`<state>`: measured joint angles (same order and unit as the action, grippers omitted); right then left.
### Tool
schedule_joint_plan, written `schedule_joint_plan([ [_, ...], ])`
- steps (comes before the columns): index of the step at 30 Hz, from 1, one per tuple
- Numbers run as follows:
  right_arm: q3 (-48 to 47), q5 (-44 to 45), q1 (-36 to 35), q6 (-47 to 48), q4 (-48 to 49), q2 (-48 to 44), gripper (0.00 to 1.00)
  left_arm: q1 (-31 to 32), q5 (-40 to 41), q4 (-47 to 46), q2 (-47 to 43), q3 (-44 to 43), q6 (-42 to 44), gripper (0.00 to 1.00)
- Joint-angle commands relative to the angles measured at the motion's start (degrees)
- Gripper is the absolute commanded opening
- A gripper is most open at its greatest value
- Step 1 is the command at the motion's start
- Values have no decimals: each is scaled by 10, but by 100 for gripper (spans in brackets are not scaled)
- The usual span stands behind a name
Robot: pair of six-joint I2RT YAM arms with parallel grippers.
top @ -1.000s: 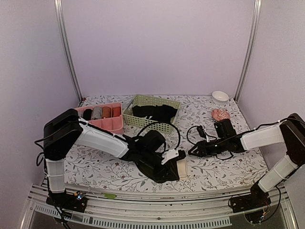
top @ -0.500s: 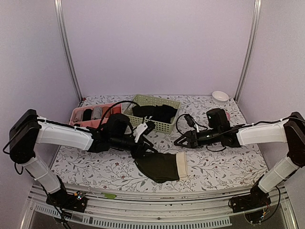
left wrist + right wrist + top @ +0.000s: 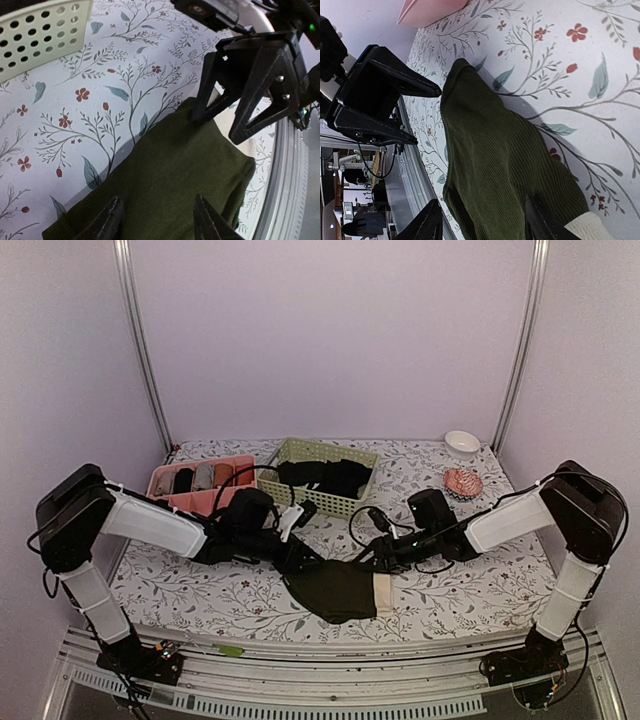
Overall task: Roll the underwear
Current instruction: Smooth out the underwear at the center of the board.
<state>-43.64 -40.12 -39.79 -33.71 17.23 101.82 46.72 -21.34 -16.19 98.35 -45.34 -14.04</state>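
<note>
Down near the table's front edge, about midway along it, I've got both grippers right over the underwear. The left gripper has its fingers spread above the dark cloth's left end, nothing pinched. The right gripper is spread wide too, tips at the garment's far edge. The underwear lies flat with its cream waistband toward the right. Further back, a green basket of black garments and a pink tray sit toward the back-left corner.

Overhead view faces the back wall — both wrist views, close, share the underwear
</note>
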Motion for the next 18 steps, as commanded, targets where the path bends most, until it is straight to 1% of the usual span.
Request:
schedule_joint_plan([
  [1,29,-1,24,-3,29,14,56,-14,-2,-19,33,-5,-25,47],
  [9,46,-15,37,15,52,74,55,-30,4,-12,52,13,-44,45],
  [14,67,-17,40,11,65,87,55,-37,8,-14,26,44,-49,46],
  [16,77,-17,42,10,70,84,54,-56,10,-29,11,66,-63,46],
  [18,84,-17,43,9,74,82,54,-81,-5,-49,-3,87,-83,46],
])
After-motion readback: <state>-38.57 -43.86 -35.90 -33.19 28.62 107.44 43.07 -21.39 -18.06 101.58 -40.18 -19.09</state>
